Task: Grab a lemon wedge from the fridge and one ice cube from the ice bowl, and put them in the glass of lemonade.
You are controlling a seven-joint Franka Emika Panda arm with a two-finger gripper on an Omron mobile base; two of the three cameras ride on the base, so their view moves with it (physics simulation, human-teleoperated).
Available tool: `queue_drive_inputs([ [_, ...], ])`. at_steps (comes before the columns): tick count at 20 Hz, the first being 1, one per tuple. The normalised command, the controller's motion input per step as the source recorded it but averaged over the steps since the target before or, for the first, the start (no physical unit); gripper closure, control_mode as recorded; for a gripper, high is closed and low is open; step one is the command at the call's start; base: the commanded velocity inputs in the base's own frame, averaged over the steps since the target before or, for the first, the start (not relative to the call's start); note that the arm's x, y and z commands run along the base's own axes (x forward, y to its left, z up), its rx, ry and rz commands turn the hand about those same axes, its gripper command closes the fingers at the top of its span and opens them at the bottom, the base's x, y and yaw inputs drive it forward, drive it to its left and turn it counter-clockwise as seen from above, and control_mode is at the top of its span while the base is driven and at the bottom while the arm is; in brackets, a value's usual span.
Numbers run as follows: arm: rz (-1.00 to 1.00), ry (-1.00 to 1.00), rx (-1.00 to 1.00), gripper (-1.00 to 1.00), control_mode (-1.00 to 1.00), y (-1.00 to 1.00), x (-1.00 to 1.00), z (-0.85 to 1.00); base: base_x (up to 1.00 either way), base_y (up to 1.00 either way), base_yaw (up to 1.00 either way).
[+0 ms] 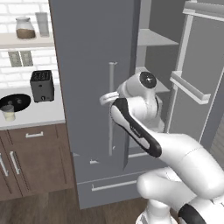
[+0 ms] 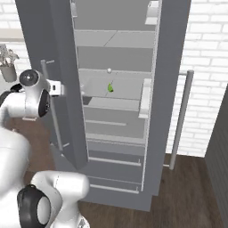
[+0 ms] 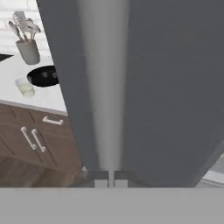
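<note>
While I looked over the base cameras, the fridge (image 2: 176,89) stood with both doors swung wide, and my claw (image 3: 108,183) was clenched hard on the long pale handle (image 1: 112,109) of the left door (image 1: 89,78), its two tips closed on either side of the bar at about mid-height. The lemon wedge (image 2: 110,87) sat as a tiny yellow-green speck on a middle shelf (image 2: 116,87), well back in the open cabinet and well apart from the claw. Out on the white surface (image 1: 41,111) to the left, the ice bowl (image 1: 15,102) lay beside the toaster (image 1: 42,85), with the glass of lemonade (image 1: 8,113) just in front of the bowl. I judged the door-opening step as about finished, with the wedge not yet fetched. The risks I saw from here: the claw, letting go, could drag the handle and swing the door back toward the opening, narrowing my way in. The wedge was so much smaller than the claw that a pinch slightly off-centre might flick it away or off the shelf edge. Reaching in, the forearm could clip the right door's (image 1: 197,74) racks (image 1: 189,86) or the shelf lip, since the arm sat close against the left door
</note>
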Motion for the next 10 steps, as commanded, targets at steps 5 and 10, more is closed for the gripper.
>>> queue_drive_inputs([
  [5, 0.05, -0.12, 0.0, -1.0, -1.0, 0.14, -1.0, 0.78, 0.0, 0.0, 0.0],
  [10, 0.04, -0.03, 0.02, -1.0, -1.0, -0.19, -0.91, 0.96, 0.0, 0.0, 0.0],
])
